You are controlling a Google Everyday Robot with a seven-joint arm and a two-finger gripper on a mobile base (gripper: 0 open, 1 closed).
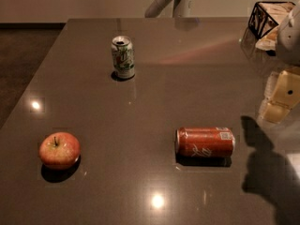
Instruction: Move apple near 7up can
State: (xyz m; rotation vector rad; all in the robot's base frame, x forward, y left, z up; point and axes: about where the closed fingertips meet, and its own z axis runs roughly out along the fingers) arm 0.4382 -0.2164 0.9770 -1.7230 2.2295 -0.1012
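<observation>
Apple recorded at the near left of the table, resting upright, stem up, a dark shadow beneath it. 7up can noted standing upright toward the far side of the table, well apart from the apple, its top opened.

Surface: dark brown, glossy, with three bright lamp reflections seen on it. A pale wall is seen behind the far edge, and dark floor to the left of the table.

Other items: a red can is found lying on its side right of centre, near the front, well apart from both apple and 7up can. The stretch of table between apple and 7up can is not crossed by it. A black wire basket is placed at the far right corner.

Gripper observed at the right edge above the table, touching nothing, well apart from the apple. It is partly cut off by the frame; whether it is spread or closed cannot be told. The basket contents are not made out.
</observation>
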